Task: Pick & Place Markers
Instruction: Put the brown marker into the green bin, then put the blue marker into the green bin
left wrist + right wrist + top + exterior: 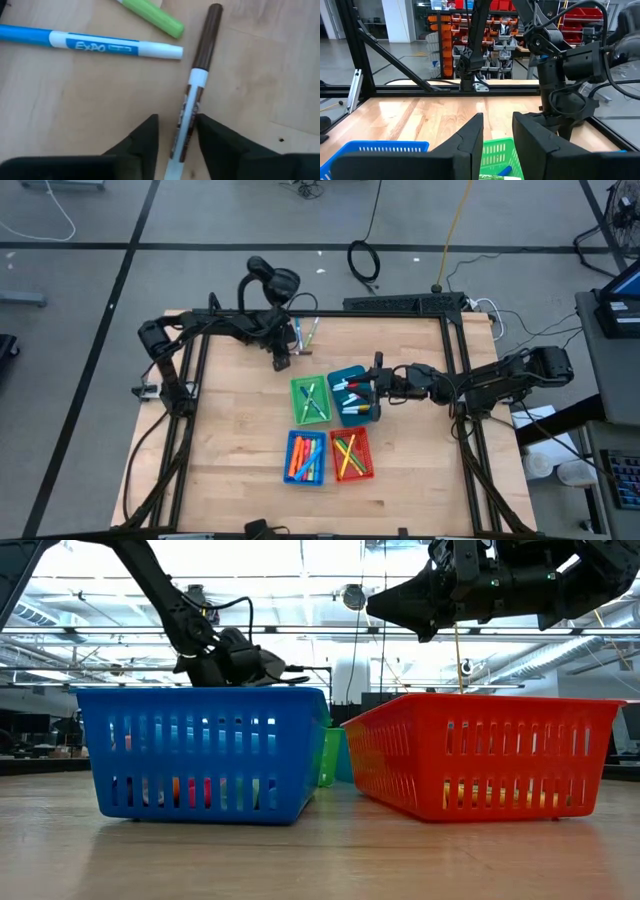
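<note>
Left gripper [177,137] down near the table's [240,430] far edge, fingers apart, straddling the brown-capped marker [192,97] lying flat on the wood; not clamped. Marker's long axis runs straight out from between the fingers, cap end pointing away. Blue marker [90,42] lies crosswise to it just beyond, a green marker [150,12] angled beside that. Right gripper [497,135] hovers over the teal bin [352,395] mid-table, fingers slightly apart, holding nothing. More markers lie in the green [310,400], blue [305,457] and red [351,455] bins.
</note>
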Controlling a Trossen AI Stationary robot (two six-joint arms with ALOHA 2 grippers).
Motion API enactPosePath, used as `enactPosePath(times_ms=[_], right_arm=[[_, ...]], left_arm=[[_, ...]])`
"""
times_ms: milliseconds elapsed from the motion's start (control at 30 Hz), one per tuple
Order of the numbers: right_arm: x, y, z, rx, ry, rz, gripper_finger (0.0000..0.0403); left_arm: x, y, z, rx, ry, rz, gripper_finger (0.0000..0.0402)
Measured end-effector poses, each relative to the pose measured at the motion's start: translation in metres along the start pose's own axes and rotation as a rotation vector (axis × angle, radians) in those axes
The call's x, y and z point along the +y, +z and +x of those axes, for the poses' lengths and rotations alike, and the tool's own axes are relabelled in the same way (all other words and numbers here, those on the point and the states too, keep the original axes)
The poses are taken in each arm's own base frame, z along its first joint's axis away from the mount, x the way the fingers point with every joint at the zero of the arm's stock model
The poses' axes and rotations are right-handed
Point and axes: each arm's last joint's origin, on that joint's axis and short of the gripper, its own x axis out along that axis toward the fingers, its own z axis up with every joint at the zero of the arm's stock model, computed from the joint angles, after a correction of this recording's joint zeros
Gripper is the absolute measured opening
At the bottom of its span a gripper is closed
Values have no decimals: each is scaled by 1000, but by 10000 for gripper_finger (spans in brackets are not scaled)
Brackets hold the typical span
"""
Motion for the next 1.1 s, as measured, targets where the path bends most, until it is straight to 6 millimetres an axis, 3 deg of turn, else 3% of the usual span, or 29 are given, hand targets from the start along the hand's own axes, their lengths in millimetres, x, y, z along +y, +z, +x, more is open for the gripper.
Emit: enactPosePath(times_ms=[267,633,1100], right_arm=[[0,0,0,0,0,0,91],[0,0,0,0,0,0,91],[0,0,0,0,1,1,91]], left_arm=[[-6,-7,0,67,-92,-8,21],[-45,-6,-13,138,-186,37,20],[-84,5,-87,-11,-83,144,1]])
